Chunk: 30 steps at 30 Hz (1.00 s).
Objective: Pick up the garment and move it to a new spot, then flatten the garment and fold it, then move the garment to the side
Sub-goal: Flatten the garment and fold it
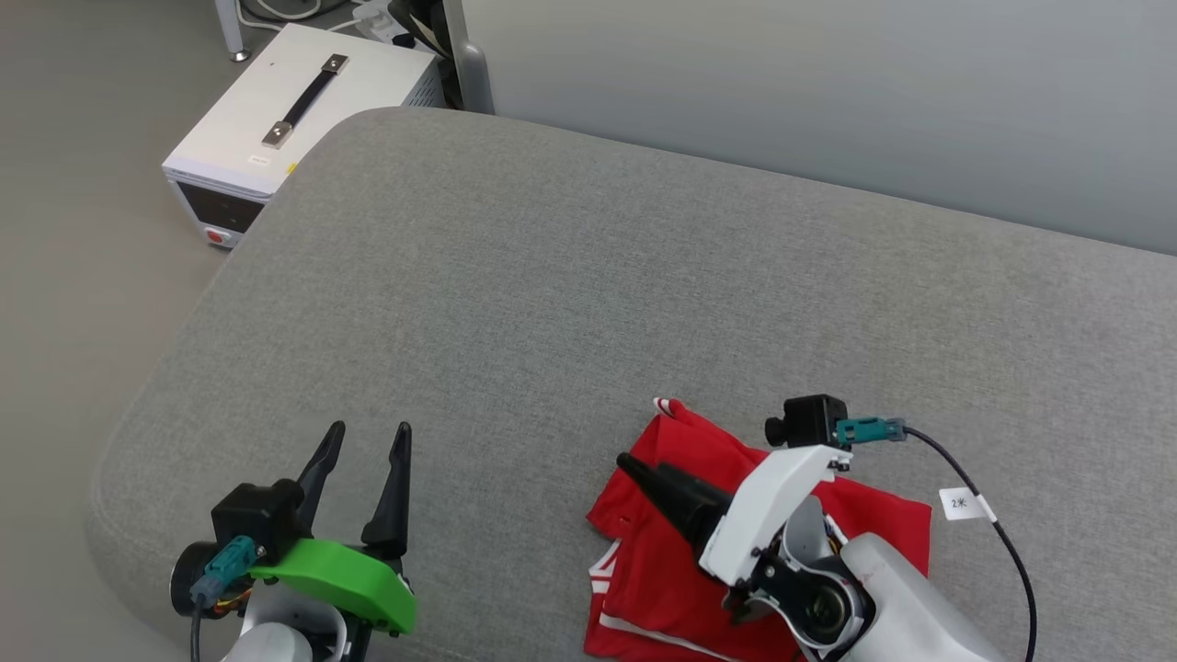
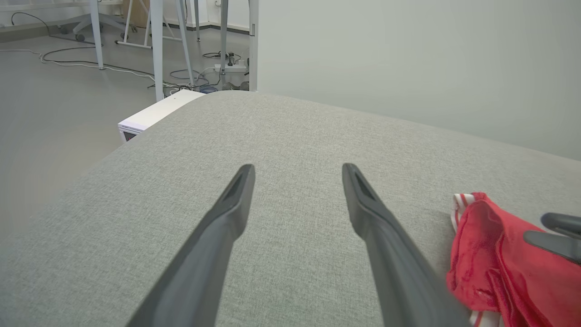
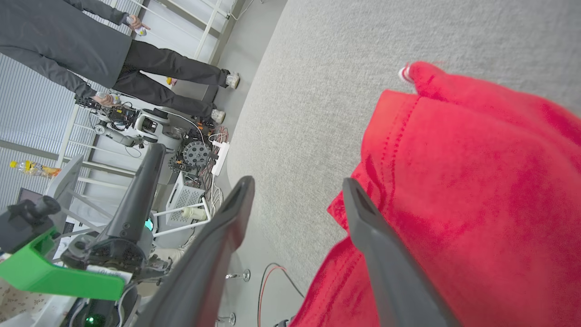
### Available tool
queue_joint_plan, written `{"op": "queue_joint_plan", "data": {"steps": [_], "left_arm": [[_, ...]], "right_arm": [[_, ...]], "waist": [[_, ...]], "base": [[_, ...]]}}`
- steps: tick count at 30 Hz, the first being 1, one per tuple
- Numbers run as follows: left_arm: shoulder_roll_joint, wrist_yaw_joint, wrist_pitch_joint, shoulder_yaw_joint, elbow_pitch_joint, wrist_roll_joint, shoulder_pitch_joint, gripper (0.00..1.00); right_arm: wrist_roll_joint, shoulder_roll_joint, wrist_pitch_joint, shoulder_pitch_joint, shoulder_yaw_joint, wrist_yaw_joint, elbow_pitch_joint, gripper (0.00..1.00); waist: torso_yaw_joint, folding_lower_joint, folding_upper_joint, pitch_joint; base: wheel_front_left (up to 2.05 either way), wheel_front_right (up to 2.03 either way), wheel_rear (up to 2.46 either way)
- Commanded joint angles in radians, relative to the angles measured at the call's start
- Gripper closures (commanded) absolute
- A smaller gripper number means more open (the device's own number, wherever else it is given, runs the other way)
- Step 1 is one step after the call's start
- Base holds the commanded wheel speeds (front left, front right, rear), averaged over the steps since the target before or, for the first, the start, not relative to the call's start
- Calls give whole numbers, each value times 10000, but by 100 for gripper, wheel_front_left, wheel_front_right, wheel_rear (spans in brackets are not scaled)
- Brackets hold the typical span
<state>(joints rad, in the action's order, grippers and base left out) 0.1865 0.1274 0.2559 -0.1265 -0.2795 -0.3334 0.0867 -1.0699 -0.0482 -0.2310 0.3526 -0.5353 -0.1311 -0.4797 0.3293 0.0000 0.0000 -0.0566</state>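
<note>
Left pincer (image 1: pixel 370 432) hangs over the near left part of the surface (image 1: pixel 552 276), its two dark fingers spread apart with nothing but grey cloth between them; the left wrist view (image 2: pixel 298 169) shows the same gap. Right pincer (image 1: pixel 634 467) sits at the near right, above the left side of the garment (image 1: pixel 662 561). Its fingers are also apart (image 3: pixel 298 181) and grip nothing: one lies over the red cloth, the other over bare surface just beside the garment's edge. Whether either finger touches the cloth I cannot tell.

The garment (image 3: pixel 476 181) lies folded in a compact, roughly rectangular bundle on the near right of the surface, red with white striped trim showing at its far tip and near edge. It is well apart from the left pincer.

The surface is covered in grey woven fabric, with a softly rounded corner at the far left and a rounded near left edge. A plain pale wall (image 1: pixel 828 74) runs along its far side. On the grey floor (image 1: pixel 74 230) at the far left stands a white box (image 1: pixel 276 119) with a black carrying handle on top and a red button on its dark front. Beyond it rise white metal legs (image 2: pixel 156 45), with cables (image 2: pixel 68 61) trailing over the floor. The right wrist view shows a person (image 3: pixel 91 50) in dark clothes and pale shoes standing near a clutter of equipment and a power strip (image 3: pixel 221 156).
</note>
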Motion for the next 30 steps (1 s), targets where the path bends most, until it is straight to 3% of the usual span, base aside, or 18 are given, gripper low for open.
{"op": "queue_joint_plan", "data": {"steps": [1, 6, 13, 20, 24, 30], "left_arm": [[-57, 31, 59, -8, -15, 90, 127, 0], [-40, 32, 59, -86, 102, 57, 64, 0], [-76, 32, 59, -99, 443, -45, -23, 0], [-136, 32, 59, -138, 857, -171, -79, 0], [-192, 32, 59, -105, 1117, -181, -94, 0], [-346, 32, 59, -63, 1457, -89, -249, 0]], "right_arm": [[-20, -21, 130, 259, 49, 4, -55, 0], [1281, -228, 564, 753, 361, 4, 90, 0], [4692, -2032, 1645, 999, 637, 4, 1228, 0], [6818, -3163, 2488, 241, 2002, 4, 2534, 0], [7592, -3189, 2900, -651, 3090, 4, 3394, 0], [8080, -2352, 3484, -2184, 4751, 4, 4609, 0]], "waist": [[-115, 0, 0, 89], [-516, 0, 0, 286], [-1306, 0, 0, 533], [-2099, 0, 0, 562], [-2477, 0, 0, 516], [-2858, 0, 0, 474]], "base": [[0, 0, 0], [0, 0, 0], [0, 0, 0], [0, 0, 0], [0, 0, 0], [0, 0, 0]]}}
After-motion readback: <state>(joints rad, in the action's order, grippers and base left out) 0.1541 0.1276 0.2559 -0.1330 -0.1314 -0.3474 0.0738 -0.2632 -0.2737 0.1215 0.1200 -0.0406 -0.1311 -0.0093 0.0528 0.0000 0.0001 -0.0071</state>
